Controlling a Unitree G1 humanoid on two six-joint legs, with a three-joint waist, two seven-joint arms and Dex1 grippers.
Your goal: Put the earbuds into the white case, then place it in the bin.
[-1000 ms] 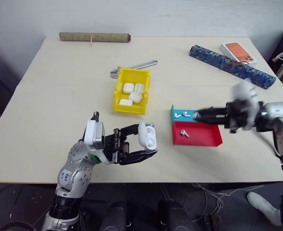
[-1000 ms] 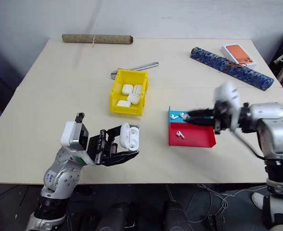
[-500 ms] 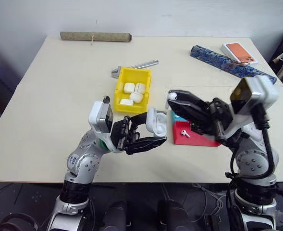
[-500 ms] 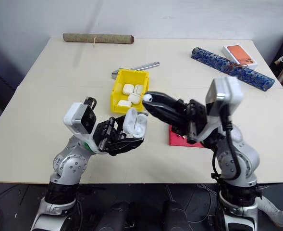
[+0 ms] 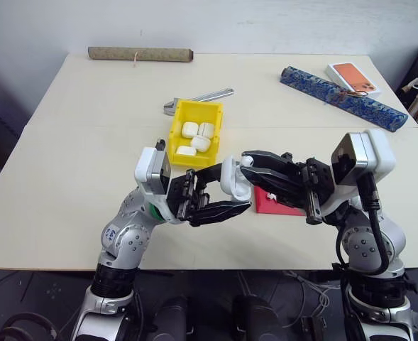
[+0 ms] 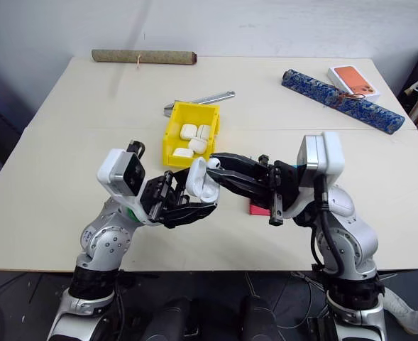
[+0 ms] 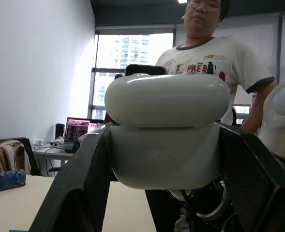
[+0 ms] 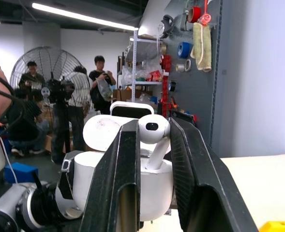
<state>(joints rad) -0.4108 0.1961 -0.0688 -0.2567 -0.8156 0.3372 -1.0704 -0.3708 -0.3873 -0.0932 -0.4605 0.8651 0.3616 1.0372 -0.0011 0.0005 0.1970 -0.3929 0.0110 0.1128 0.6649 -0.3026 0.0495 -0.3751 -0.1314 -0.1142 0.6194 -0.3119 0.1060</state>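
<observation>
My left gripper (image 5: 235, 188) is shut on the white case (image 5: 233, 179), which it holds above the table's front middle with the lid flipped open. My right gripper (image 5: 245, 162) is shut on an earbud (image 5: 246, 161), pinched by its head at the case's open top. In the right wrist view the earbud (image 8: 153, 129) sits between my fingers, with its stem pointing down into the case (image 8: 154, 191). The left wrist view shows the case (image 7: 166, 130) clamped between both fingers. Another earbud (image 5: 270, 193) lies in the red tray (image 5: 283, 207). The yellow bin (image 5: 194, 108) stands just beyond both grippers.
Several white cases lie in the bin. A metal wrench (image 5: 198, 99) lies behind it. At the far edge is a brown roll (image 5: 140, 54). A blue patterned roll (image 5: 342, 97) and a white box with an orange top (image 5: 350, 77) are at the far right. People stand in the background.
My right arm swung left from over the trays, bringing the earbud to the case's open top. My left gripper moved right and up with the case.
</observation>
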